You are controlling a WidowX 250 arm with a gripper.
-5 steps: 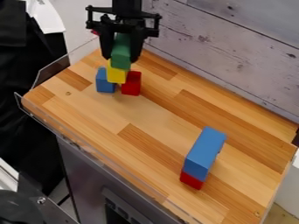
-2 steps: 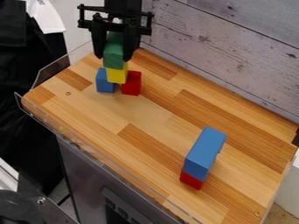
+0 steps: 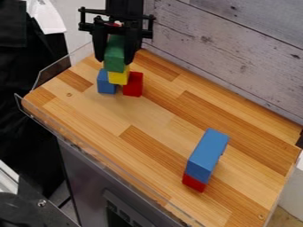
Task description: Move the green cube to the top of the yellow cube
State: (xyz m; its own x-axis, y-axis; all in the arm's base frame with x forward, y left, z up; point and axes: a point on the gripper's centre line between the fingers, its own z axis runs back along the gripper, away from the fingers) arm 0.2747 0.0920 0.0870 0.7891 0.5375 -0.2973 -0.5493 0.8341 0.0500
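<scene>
Fingers [image 3: 131,48] of the black gripper [image 3: 114,61] grip the green block [image 3: 114,57] from both sides, at the far left of the wooden top [image 3: 89,106]. The block lies flat above the yellow block [image 3: 118,78]; whether they touch, I cannot tell. Lower down stand a small blue block [image 3: 106,85], left, and a red block [image 3: 134,85], right. At the near right, a long blue block [image 3: 207,153] rests on another red block [image 3: 194,182].

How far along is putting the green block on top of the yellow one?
Nearly done, it seems. The green block is up and over the yellow cube, though I can't tell whether they touch. The hand has it gripped. Left to do: settle it if needed, let go and back away.
</scene>
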